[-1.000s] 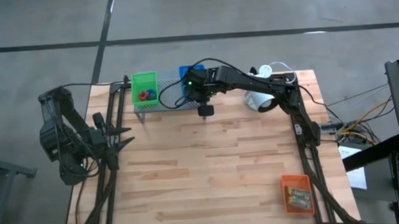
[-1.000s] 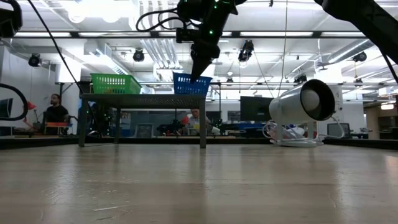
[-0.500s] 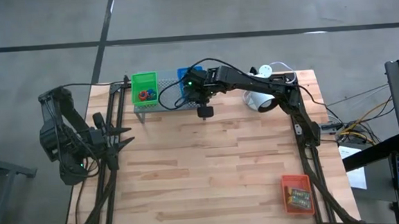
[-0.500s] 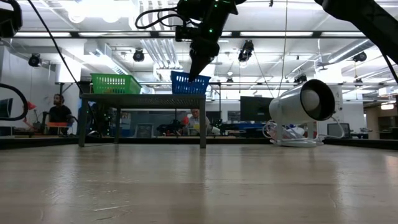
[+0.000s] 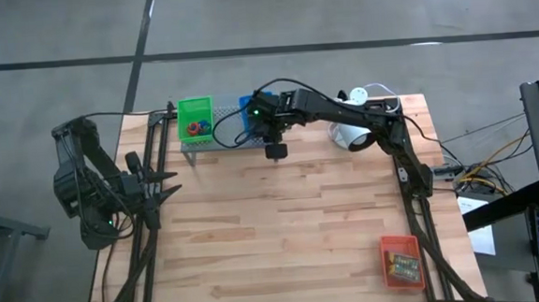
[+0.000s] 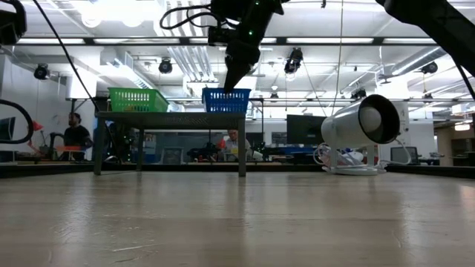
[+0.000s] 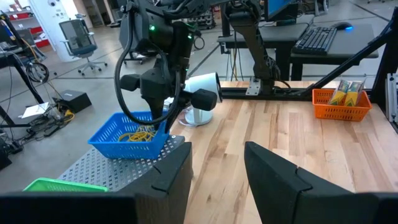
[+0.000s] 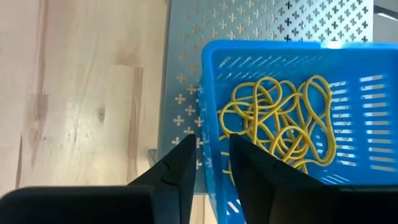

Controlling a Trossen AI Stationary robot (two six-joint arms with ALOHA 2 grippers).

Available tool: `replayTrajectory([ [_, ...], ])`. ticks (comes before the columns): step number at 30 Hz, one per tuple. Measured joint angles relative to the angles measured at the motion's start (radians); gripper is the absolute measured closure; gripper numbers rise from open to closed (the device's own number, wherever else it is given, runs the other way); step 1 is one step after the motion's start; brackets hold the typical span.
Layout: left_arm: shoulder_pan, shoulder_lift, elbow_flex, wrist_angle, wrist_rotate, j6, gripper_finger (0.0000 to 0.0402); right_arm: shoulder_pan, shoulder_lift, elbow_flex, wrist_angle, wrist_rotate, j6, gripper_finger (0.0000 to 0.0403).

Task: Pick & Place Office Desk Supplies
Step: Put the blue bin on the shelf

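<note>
1. The right gripper (image 8: pixel 210 163) straddles the near rim of the blue tray (image 8: pixel 292 130), one finger inside the wall and one outside. Over the last second the tray has gone from tilted, with its gripped side lifted, to lying level on the grey perforated shelf (image 6: pixel 169 116), and it now sits a little nearer the green tray (image 6: pixel 138 99).
2. I judge this to be the end of a placement: the blue tray looks seated on the shelf, so the likely next move is to lift clear.
3. A tangle of yellow rubber bands (image 8: pixel 278 121) lies in the blue tray, just ahead of the gripper's inner finger. The green tray (image 5: pixel 194 117), holding small red and blue loops (image 5: pixel 196 128), stands beyond the gripper's outer side on the same shelf, near the blue tray but apart from it.
4. Edges: the near rim lies close to the shelf's front edge, directly under the fingers, so little shelf is left on that side.
5. Open room: the wooden table (image 5: pixel 293 224) behind the gripper is broad and bare. The white lamp (image 6: pixel 364 122) stands off towards the arm's base.
6. The orange tray (image 5: pixel 401 260) with two green-yellow card boxes (image 7: pixel 347 93) sits well away at the table's near corner.
7. The left gripper (image 7: pixel 214 168) waits over the table's left side, fingers spread and holding nothing.
</note>
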Motion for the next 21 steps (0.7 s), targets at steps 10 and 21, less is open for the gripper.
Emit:
replayTrajectory([
  [10,0.000,0.000,0.000,0.000,0.000,0.000,0.0249,0.025,-0.057,0.062,0.001,0.012,0.009,0.0316],
  [21,0.000,0.000,0.000,0.000,0.000,0.000,0.0249,0.023,-0.155,0.009,0.023,0.000,0.052,0.0317],
])
